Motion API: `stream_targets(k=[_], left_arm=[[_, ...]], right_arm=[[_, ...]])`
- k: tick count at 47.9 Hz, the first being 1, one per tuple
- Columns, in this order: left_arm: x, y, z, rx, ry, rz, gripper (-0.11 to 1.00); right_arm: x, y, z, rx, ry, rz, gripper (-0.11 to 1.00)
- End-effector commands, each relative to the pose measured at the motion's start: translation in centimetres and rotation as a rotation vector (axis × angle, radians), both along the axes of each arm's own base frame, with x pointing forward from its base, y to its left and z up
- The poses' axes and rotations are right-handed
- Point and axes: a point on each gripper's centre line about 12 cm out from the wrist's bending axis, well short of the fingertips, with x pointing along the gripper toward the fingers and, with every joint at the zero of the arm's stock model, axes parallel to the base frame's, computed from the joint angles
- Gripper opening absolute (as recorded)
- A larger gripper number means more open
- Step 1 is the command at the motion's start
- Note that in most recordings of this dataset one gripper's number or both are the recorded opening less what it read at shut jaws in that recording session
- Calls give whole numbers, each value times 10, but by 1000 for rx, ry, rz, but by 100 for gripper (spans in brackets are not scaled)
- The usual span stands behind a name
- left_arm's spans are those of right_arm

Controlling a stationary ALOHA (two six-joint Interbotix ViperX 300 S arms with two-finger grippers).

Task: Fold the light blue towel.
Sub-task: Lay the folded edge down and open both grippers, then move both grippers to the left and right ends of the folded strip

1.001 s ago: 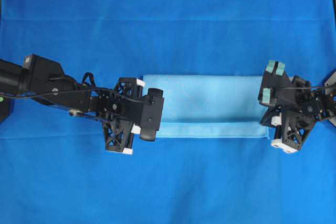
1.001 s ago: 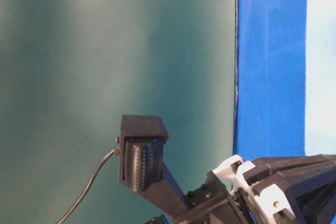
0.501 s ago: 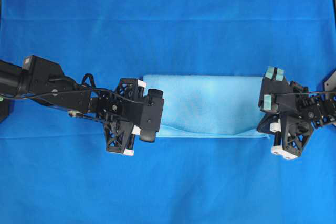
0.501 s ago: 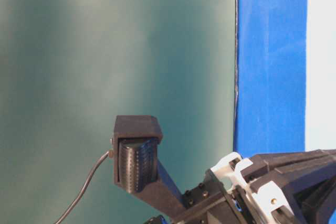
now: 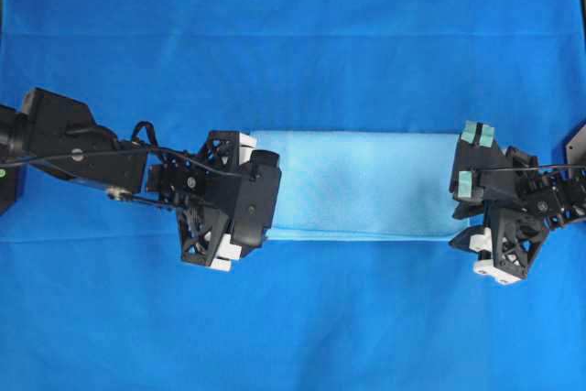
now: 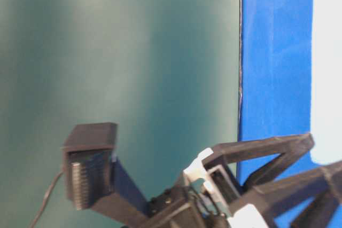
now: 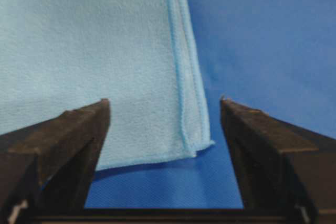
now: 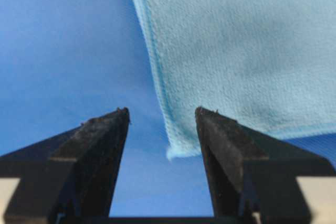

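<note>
left end effector (image 7: pixel 165 111) now released | right end effector (image 8: pixel 161 121) released | light blue towel (image 5: pixel 362 182) lies flat

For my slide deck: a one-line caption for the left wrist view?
Open left gripper framing a corner of the folded light blue towel on the blue table cloth.

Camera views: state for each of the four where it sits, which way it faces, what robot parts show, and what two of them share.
Overhead exterior: above, facing down on the dark blue table cloth; both arms, left end effector, right end effector.
Table-level exterior: low, seemingly turned sideways, facing a green wall; black end effector parts.
Left wrist: on the left arm, looking between its open fingers at the light blue towel.
Right wrist: likewise, over another towel corner.
Shared: both wrist views show a hemmed towel corner.
</note>
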Motion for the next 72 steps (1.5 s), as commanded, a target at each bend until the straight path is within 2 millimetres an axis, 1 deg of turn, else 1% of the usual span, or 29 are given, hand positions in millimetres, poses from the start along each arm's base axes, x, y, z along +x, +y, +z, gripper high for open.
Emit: stream_targets(k=[1, 4, 11, 17, 22, 27, 33, 44, 52, 59, 62, 65, 69, 72], left_arm=[[5, 13, 17, 2, -48, 26, 75], [6, 24, 17, 14, -51, 43, 72], [10, 53, 17, 38, -59, 93, 73], [10, 74, 7, 50, -42, 135, 73], [12, 85, -2, 54, -35, 159, 73], [14, 93, -12, 59, -28, 175, 73], [14, 100, -19, 83, -31, 168, 73], [11, 115, -37, 93, -3, 193, 73], [9, 115, -49, 91, 31, 193, 72], [7, 114, -56, 84, 57, 196, 68], [6, 114, -57, 83, 66, 196, 65], [5, 115, -58, 81, 83, 197, 60], [4, 114, -60, 79, 105, 194, 47], [3, 112, -61, 79, 124, 189, 37]], right_arm=[[4, -10, 7, -30, -11, -12, 57], [3, -28, 5, -75, 7, -46, 58], [3, -70, 5, -177, 43, -132, 58], [1, -92, 5, -235, 52, -170, 58], [-1, -103, 4, -260, 57, -189, 58], [-3, -109, 0, -271, 68, -199, 58], [-3, -113, -5, -270, 71, -205, 58], [0, -117, -23, -244, 62, -206, 58], [3, -115, -34, -229, 74, -196, 58], [2, -115, -40, -224, 103, -198, 58], [2, -115, -41, -223, 104, -199, 58], [2, -115, -40, -223, 103, -199, 57], [2, -114, -40, -224, 102, -194, 57], [3, -111, -40, -225, 101, -181, 52]])
